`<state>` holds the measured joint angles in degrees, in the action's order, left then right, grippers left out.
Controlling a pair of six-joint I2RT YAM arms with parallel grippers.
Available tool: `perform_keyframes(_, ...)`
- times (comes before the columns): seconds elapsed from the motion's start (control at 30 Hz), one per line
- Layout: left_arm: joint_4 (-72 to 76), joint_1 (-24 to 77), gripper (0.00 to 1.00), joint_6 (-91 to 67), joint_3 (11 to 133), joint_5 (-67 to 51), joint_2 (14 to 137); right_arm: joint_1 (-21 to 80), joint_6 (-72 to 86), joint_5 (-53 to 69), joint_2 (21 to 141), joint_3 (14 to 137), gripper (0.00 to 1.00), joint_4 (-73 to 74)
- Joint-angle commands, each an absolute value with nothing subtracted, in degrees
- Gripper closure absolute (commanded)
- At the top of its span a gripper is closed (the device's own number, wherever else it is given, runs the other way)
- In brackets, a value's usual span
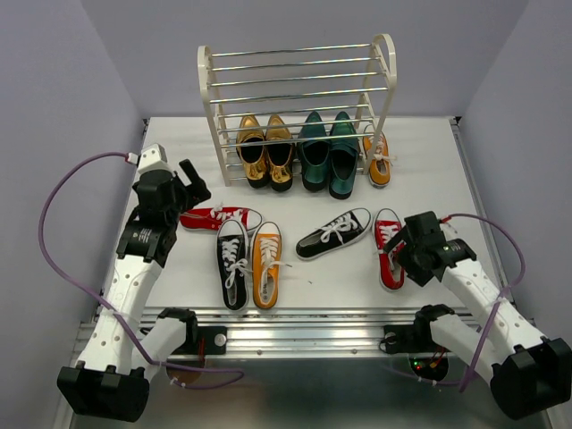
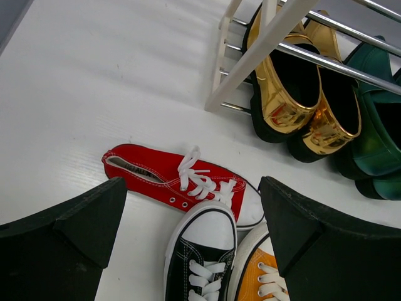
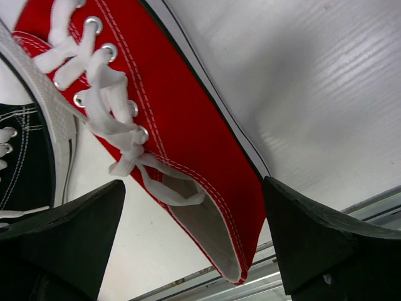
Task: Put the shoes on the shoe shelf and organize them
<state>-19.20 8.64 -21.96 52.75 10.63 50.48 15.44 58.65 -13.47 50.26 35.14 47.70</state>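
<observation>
The cream-white shoe shelf (image 1: pixel 386 67) stands at the back of the table; one orange sneaker (image 1: pixel 379 164) sits on the table just right of the shelf. On the table lie a red sneaker (image 1: pixel 219 218), a black sneaker (image 1: pixel 232 262), an orange sneaker (image 1: pixel 265 264), a second black sneaker (image 1: pixel 334 232) and a second red sneaker (image 1: pixel 388 255). My left gripper (image 1: pixel 193 184) is open, above the left red sneaker (image 2: pixel 156 179). My right gripper (image 1: pixel 402 243) is open, its fingers on either side of the right red sneaker's heel (image 3: pixel 207 188), not closed on it.
A glossy gold pair (image 1: pixel 266 150) and a glossy dark green pair (image 1: pixel 328 152) fill the shelf's lowest tier; both show in the left wrist view, gold (image 2: pixel 294 94) and green (image 2: pixel 376 144). The upper tiers hold nothing. The table's metal front edge (image 3: pixel 207 276) lies just behind the red heel.
</observation>
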Motion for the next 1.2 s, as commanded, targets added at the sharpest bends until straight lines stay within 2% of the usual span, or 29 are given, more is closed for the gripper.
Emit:
perform_keyframes(0.0, -17.4, 8.9, 0.01, -21.9, 52.0, 9.8, 49.9, 15.5, 63.2, -13.8, 49.5, 33.9, 0.06, 48.9)
perform_keyframes(0.17, -17.4, 8.9, 0.01, -21.4, 51.4, 10.3, 49.7, 15.5, 64.2, -13.8, 46.9, 31.7, 0.18, 49.0)
perform_keyframes(0.3, -17.1, 8.9, 0.01, -21.5, 51.0, 10.0, 49.9, 15.5, 64.9, -13.4, 45.1, 30.2, 0.21, 48.5)
perform_keyframes(0.37, -17.0, 8.8, 0.01, -21.4, 50.9, 9.9, 50.3, 15.5, 64.6, -13.5, 45.3, 30.1, 0.30, 48.6)
perform_keyframes(0.43, -17.0, 8.9, 0.01, -21.4, 51.0, 9.9, 50.7, 15.5, 64.3, -13.6, 46.2, 30.1, 0.34, 48.9)
perform_keyframes(0.53, -16.9, 8.9, 0.01, -21.4, 51.1, 9.8, 50.9, 15.5, 63.6, -13.1, 47.0, 29.3, 0.36, 48.0)
perform_keyframes(0.63, -16.8, 8.9, 0.01, -21.4, 50.6, 9.8, 50.6, 15.5, 63.5, -11.5, 47.7, 27.9, 0.45, 46.3)
perform_keyframes(0.73, -16.8, 8.9, 0.01, -21.4, 50.3, 9.7, 50.8, 15.5, 63.3, -10.6, 48.5, 27.2, 0.60, 44.9)
perform_keyframes(0.93, -16.8, 8.9, 0.01, -21.5, 50.6, 9.7, 51.1, 15.5, 58.2, -7.6, 48.9, 26.9, 0.79, 40.3)
perform_keyframes(0.97, -16.9, 8.9, 0.01, -21.6, 50.7, 9.7, 51.1, 15.5, 57.3, -8.1, 49.4, 27.4, 0.91, 40.3)
perform_keyframes(1.0, -16.9, 8.9, 0.01, -21.6, 50.9, 9.6, 51.2, 15.5, 57.0, -8.6, 50.4, 29.0, 0.97, 41.1)
perform_keyframes(1.17, -18.2, 8.9, 0.01, -21.7, 51.9, 10.3, 51.2, 15.5, 55.8, -12.7, 50.6, 35.3, 0.99, 44.9)
